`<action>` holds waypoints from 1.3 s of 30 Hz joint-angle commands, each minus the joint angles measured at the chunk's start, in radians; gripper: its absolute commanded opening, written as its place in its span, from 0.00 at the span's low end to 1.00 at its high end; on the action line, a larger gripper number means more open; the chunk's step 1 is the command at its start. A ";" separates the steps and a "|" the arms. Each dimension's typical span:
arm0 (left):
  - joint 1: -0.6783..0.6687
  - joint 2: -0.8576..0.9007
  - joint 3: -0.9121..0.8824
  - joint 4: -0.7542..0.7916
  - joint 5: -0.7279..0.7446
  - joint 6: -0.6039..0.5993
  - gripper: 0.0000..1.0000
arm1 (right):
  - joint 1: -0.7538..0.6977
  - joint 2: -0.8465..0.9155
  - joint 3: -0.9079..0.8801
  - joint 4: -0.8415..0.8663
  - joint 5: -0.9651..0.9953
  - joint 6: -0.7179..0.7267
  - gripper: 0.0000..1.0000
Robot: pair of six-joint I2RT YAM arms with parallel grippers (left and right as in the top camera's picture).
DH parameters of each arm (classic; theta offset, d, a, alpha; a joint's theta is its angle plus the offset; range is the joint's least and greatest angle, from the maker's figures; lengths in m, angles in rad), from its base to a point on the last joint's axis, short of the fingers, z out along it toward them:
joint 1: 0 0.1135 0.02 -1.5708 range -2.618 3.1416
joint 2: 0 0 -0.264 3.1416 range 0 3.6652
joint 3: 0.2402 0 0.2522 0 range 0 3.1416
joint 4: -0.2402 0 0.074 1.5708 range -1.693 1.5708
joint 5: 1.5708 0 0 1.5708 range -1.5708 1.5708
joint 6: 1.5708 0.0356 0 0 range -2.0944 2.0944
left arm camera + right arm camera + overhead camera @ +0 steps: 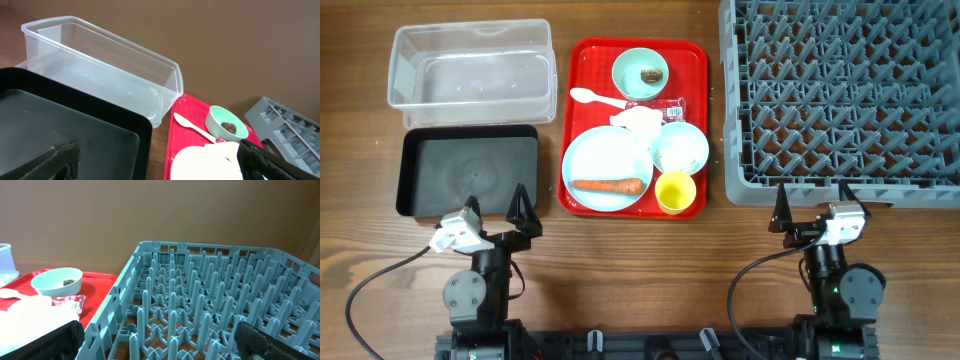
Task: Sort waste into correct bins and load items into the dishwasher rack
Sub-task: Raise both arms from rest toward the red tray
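Observation:
On the red serving tray (582, 62) lie a pale-blue plate (600, 160) with an orange carrot (610, 186), a pale-blue bowl (680, 148), a yellow cup (675, 191), a mint-green bowl (640, 72) holding a brown lump (651, 75), a crumpled white napkin (638, 121) and a red wrapper (672, 111). The clear tub (470, 70) and black tray (468, 172) stand at the left. The grey rack (840, 95) stands at the right. My left gripper (496, 210) is open and empty in front of the black tray. My right gripper (813, 203) is open and empty at the rack's front edge.
A white plastic spoon (596, 98) lies on the red tray beside the mint-green bowl. Bare wooden table (650, 270) runs along the front between the two arms. In the left wrist view the clear tub (100, 70) stands behind the black tray (60, 125).

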 commanded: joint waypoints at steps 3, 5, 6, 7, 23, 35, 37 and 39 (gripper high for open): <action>-0.006 -0.008 -0.007 -0.001 0.008 -0.002 1.00 | -0.003 -0.003 -0.001 0.003 0.013 0.017 1.00; -0.006 -0.008 -0.007 -0.001 0.008 -0.002 1.00 | -0.003 -0.003 -0.001 0.003 0.013 0.017 1.00; -0.006 -0.008 -0.007 -0.001 0.008 -0.002 1.00 | -0.003 -0.003 -0.001 0.003 0.013 0.017 1.00; -0.006 -0.008 -0.007 -0.001 0.008 -0.002 1.00 | -0.003 -0.003 -0.001 0.003 0.013 0.017 1.00; -0.005 -0.008 -0.006 0.166 -0.002 0.005 1.00 | -0.003 -0.003 -0.001 0.018 0.002 0.025 1.00; -0.005 0.350 0.523 0.009 0.037 0.187 1.00 | -0.003 0.003 0.180 0.383 -0.088 -0.122 1.00; -0.005 0.439 0.639 -0.061 0.078 0.187 1.00 | -0.003 0.033 0.247 0.341 -0.158 -0.145 1.00; -0.005 0.548 0.791 -0.185 0.083 0.187 1.00 | -0.003 0.110 0.351 0.279 -0.229 -0.147 1.00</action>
